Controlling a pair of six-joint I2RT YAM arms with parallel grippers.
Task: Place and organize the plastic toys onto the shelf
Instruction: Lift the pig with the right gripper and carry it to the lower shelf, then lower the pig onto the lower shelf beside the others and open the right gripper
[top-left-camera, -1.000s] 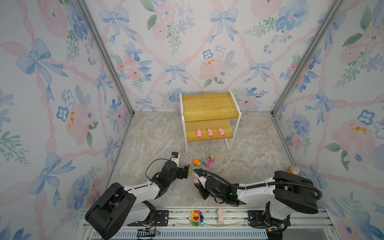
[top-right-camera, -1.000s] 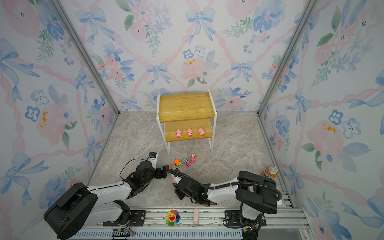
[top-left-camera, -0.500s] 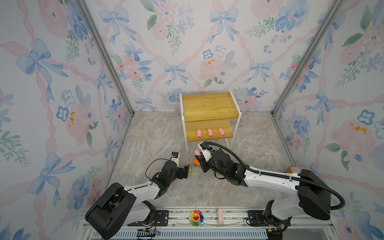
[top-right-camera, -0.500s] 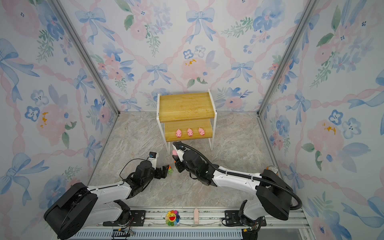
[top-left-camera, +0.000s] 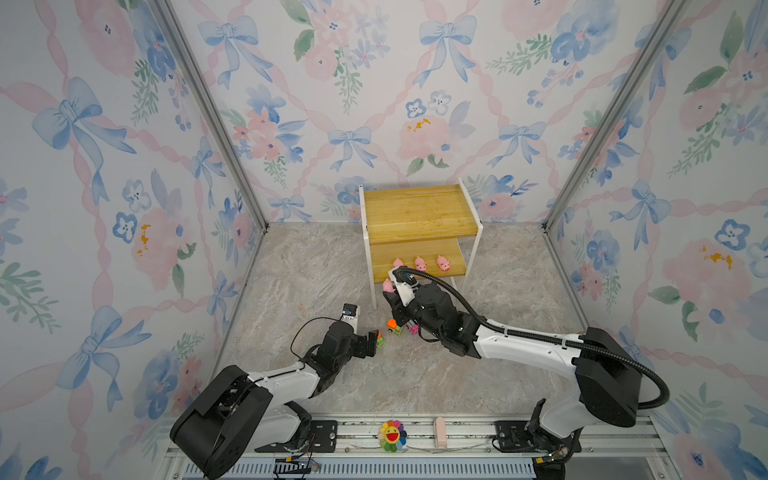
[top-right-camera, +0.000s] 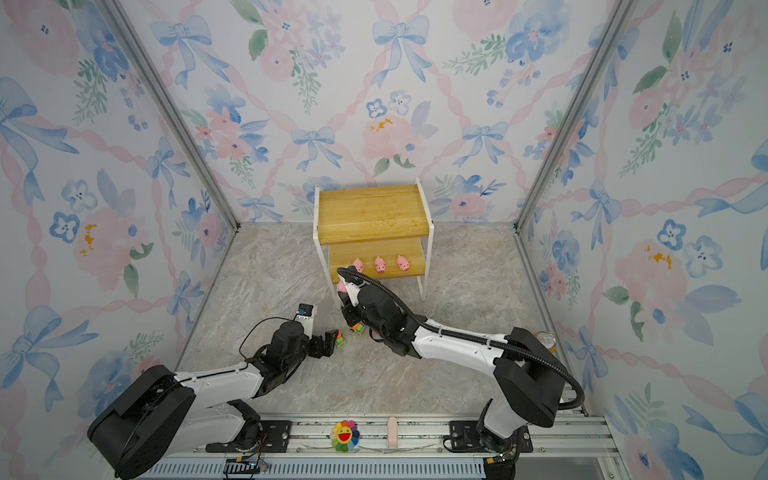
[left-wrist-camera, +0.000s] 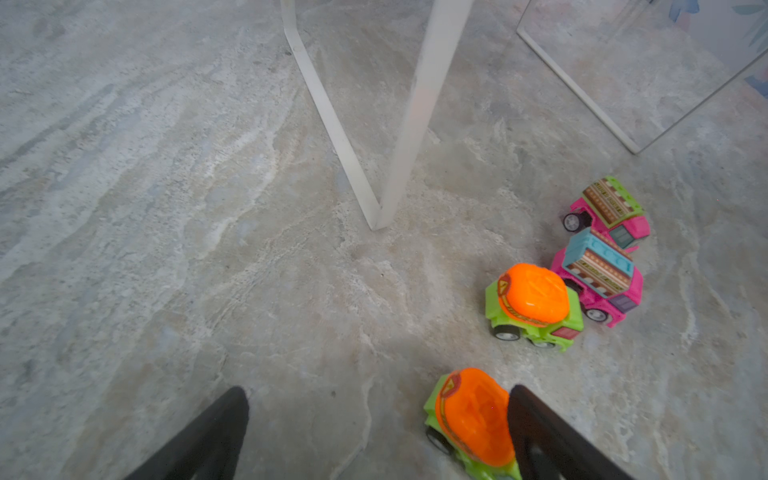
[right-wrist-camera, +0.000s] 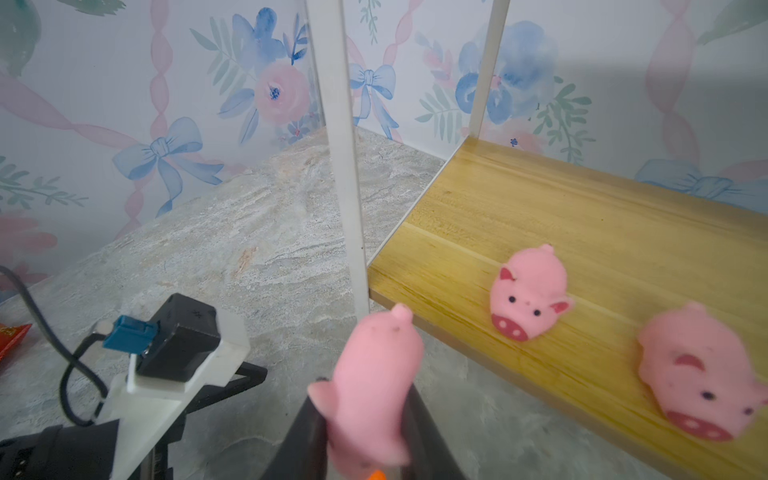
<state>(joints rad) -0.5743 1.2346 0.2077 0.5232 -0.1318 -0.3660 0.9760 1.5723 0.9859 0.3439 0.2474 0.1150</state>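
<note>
The shelf (top-left-camera: 419, 216) (top-right-camera: 370, 212) stands at the back with three pink pigs (top-left-camera: 420, 263) (top-right-camera: 380, 264) in a row on its lower board (right-wrist-camera: 582, 216). My right gripper (top-left-camera: 390, 293) (right-wrist-camera: 361, 415) is shut on a fourth pink pig (top-left-camera: 387, 285) (right-wrist-camera: 370, 374), just off the lower board's front left corner, beside the white leg. My left gripper (top-left-camera: 374, 340) (left-wrist-camera: 378, 399) is open low over the floor. A green truck with an orange top (left-wrist-camera: 473, 415) lies between its fingers, against one of them. Another green truck (left-wrist-camera: 532, 307) and two pink trucks (left-wrist-camera: 598, 278) (left-wrist-camera: 609, 208) sit close together on the floor.
The shelf's white front leg (left-wrist-camera: 419, 124) rises just beyond the trucks. A rainbow flower (top-left-camera: 391, 434) and a pale pink block (top-left-camera: 439, 430) sit on the front rail. An orange can (top-right-camera: 545, 338) stands behind my right arm. Patterned walls close three sides.
My right gripper has carried the pink pig from the front floor up and back to the shelf's front left corner. The left gripper has stayed by the green truck.
</note>
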